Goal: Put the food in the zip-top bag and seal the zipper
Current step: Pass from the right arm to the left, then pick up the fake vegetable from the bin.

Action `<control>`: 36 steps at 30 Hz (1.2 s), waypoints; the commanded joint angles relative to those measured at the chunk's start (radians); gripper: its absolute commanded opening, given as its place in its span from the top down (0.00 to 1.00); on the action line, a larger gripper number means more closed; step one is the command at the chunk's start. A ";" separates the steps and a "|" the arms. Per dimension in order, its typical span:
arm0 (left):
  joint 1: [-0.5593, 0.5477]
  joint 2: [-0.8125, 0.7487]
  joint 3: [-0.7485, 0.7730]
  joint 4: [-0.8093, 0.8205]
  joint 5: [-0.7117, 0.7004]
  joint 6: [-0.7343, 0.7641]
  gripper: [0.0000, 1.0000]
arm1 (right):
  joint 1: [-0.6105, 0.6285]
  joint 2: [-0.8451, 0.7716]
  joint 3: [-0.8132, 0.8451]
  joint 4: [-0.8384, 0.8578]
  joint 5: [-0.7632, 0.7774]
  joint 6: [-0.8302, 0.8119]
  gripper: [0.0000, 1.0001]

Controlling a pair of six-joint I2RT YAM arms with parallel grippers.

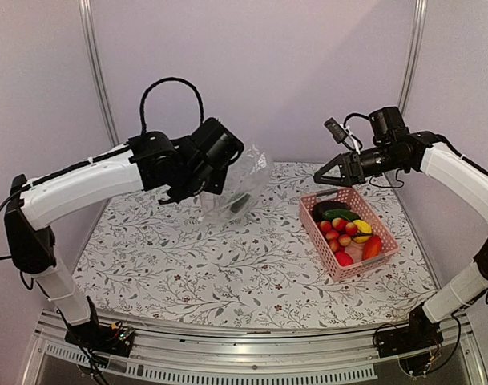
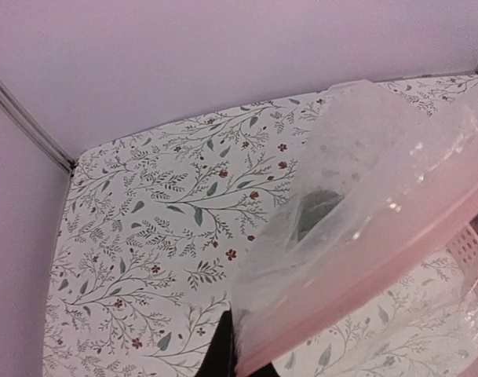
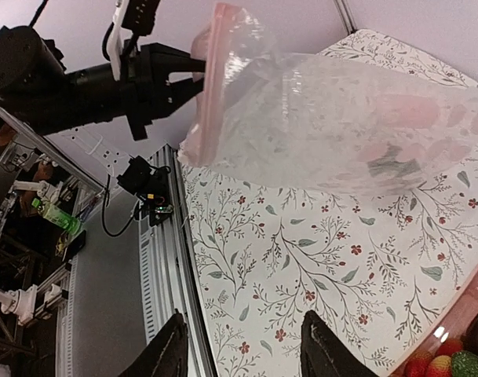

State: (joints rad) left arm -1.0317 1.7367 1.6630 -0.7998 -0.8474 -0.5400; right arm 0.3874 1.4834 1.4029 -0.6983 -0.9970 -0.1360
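My left gripper [image 1: 221, 167] is shut on the mouth edge of the clear zip-top bag [image 1: 242, 183] and holds it above the table. In the left wrist view its gripper [image 2: 235, 357] pinches the bag [image 2: 364, 181] by the pink-tinted zipper [image 2: 395, 251]. One dark green patch is printed on the bag, and it also shows in the left wrist view [image 2: 313, 212]. The food [image 1: 345, 228] lies in the pink basket [image 1: 308, 215]. My right gripper [image 1: 320, 176] is open and empty, hovering above the basket's far left corner. In the right wrist view its fingers [image 3: 172, 349] are spread, facing the bag [image 3: 341, 126].
The floral tablecloth [image 1: 227, 265] covers the table. The metal rail [image 1: 227, 353] runs along the near edge. The basket's rim [image 3: 458, 310] and some food [image 3: 450, 365] show at the bottom right of the right wrist view. Walls close the back and sides.
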 commanded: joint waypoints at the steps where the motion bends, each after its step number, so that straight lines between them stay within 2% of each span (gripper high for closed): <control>1: 0.015 -0.179 0.154 -0.394 -0.023 0.081 1.00 | -0.119 -0.058 -0.021 -0.117 0.014 -0.217 0.52; 4: 0.015 -0.203 0.127 -0.395 0.104 0.124 1.00 | -0.196 -0.026 -0.010 -0.242 0.045 -0.355 0.53; 7: 0.020 -0.187 -0.005 -0.194 0.263 0.197 1.00 | -0.240 -0.008 -0.040 -0.268 0.155 -0.455 0.52; 9: 0.024 -0.125 -0.002 -0.127 0.308 0.221 1.00 | -0.255 -0.001 -0.070 -0.259 0.245 -0.495 0.53; 13: 0.024 -0.017 0.085 -0.071 0.351 0.282 1.00 | -0.283 0.001 -0.131 -0.230 0.340 -0.503 0.55; 17: 0.051 0.020 0.086 0.017 0.451 0.333 1.00 | -0.285 0.023 -0.163 -0.161 0.452 -0.474 0.55; 22: 0.102 0.025 0.084 0.099 0.598 0.362 1.00 | -0.266 0.077 -0.140 -0.079 0.531 -0.486 0.44; 27: 0.148 -0.008 0.169 0.025 0.473 0.389 1.00 | -0.192 0.136 -0.110 -0.018 0.663 -0.595 0.44; 32: 0.198 -0.092 0.130 -0.043 0.457 0.388 1.00 | -0.121 0.190 -0.104 0.007 0.733 -0.700 0.45; 36: 0.200 -0.149 0.102 -0.108 0.488 0.325 1.00 | -0.071 0.225 -0.115 0.041 0.812 -0.771 0.45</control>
State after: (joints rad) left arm -0.8421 1.6539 1.7905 -0.8246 -0.3775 -0.1707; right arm 0.2756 1.6695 1.2781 -0.7063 -0.2966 -0.8047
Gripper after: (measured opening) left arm 0.003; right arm 0.554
